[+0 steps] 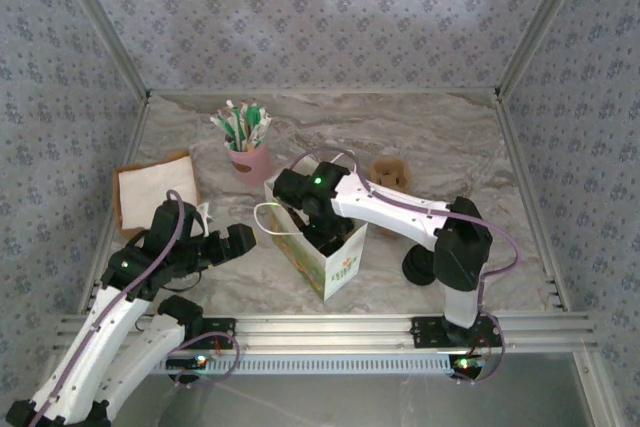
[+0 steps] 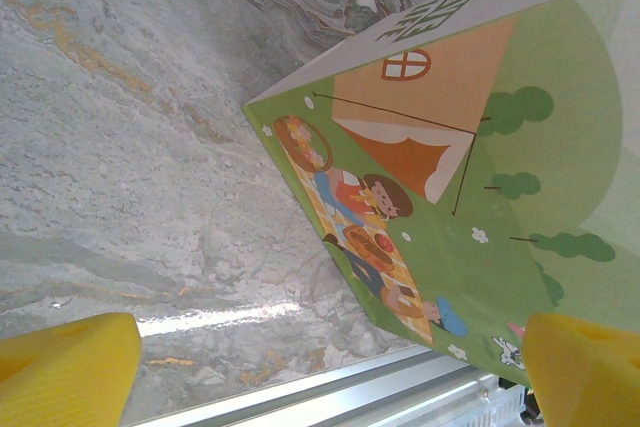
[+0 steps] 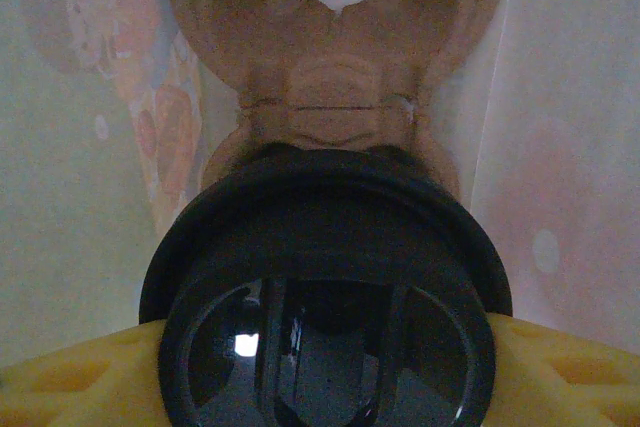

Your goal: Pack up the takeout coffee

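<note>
The white bag [image 1: 340,257] with a green picnic print stands open in the middle of the table. My right gripper [image 1: 318,232] reaches down into its mouth. In the right wrist view the takeout coffee [image 3: 325,277] shows its round black lid between the yellow fingers [image 3: 60,382], with my right gripper [image 3: 325,377] shut on it between the bag's pale inner walls. A brown moulded cardboard piece [image 3: 335,67] lies beyond the cup. My left gripper [image 1: 235,240] stands open just left of the bag, its jaws wide with nothing between them, facing the printed side [image 2: 480,197].
A pink cup of sachets [image 1: 248,159] stands behind the bag. Napkins in a brown tray [image 1: 155,192] lie at the far left. Brown moulded cardboard [image 1: 392,172] and a pile of black lids [image 1: 420,265] sit to the right. The metal rail [image 1: 330,332] runs along the near edge.
</note>
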